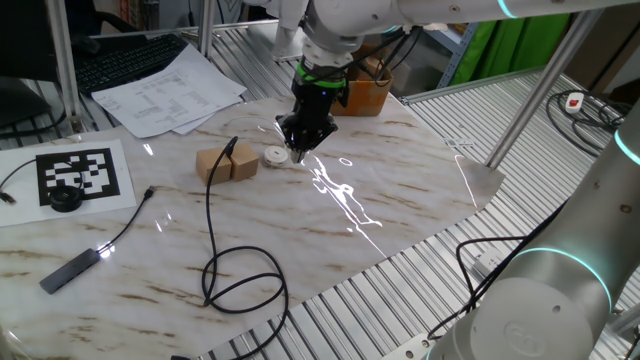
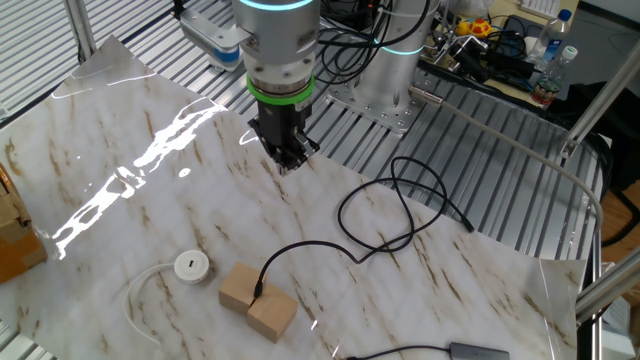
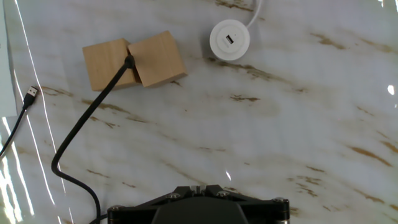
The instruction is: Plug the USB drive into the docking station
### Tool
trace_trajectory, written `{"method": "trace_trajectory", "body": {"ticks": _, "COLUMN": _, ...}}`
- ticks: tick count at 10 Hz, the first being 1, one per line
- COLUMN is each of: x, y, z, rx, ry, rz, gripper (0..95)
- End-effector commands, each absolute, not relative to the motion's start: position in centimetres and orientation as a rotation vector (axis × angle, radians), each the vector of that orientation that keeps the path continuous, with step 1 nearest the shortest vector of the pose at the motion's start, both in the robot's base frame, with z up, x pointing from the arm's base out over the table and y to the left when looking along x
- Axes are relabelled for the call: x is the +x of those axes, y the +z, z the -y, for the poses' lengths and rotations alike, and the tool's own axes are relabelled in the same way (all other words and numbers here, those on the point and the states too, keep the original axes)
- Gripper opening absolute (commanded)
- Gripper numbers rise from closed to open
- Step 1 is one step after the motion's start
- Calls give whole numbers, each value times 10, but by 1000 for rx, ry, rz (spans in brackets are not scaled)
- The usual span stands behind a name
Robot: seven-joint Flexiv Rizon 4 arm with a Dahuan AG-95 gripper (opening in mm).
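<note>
In one fixed view we see the gripper (image 1: 303, 146) above centre, jaws closed on nothing, just right of the docking station (image 1: 275, 156) and the tan blocks (image 1: 227, 163). In the other fixed view the USB drive (image 2: 259, 290) sits between the blocks at lower centre, its cable (image 2: 400, 200) looping right. In the hand view the station lies top centre, apart from the blocks at upper left.

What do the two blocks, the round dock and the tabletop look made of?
Blocks: likely unfinished wood, matte tan with faint grain.
Docking station: probably smooth white plastic, slight sheen, with a slot in the top.
Table: marble-look surface with brown veining, glossy glare streaks; could be laminate or film.
</note>
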State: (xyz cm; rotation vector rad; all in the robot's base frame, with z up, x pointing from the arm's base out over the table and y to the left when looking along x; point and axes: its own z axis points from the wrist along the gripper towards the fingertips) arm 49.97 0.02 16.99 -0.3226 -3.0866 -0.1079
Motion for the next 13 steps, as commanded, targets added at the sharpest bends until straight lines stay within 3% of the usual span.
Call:
{"method": "trace_trajectory", "body": {"ticks": 1, "x": 500, "y": 170, "z": 0, "rx": -319, "ry": -113, "rz": 3081, "gripper": 0}}
{"method": "trace_trajectory", "body": {"ticks": 13, "x": 500, "y": 170, "z": 0, "rx": -307, "ry": -183, "rz": 3128, "gripper": 0}}
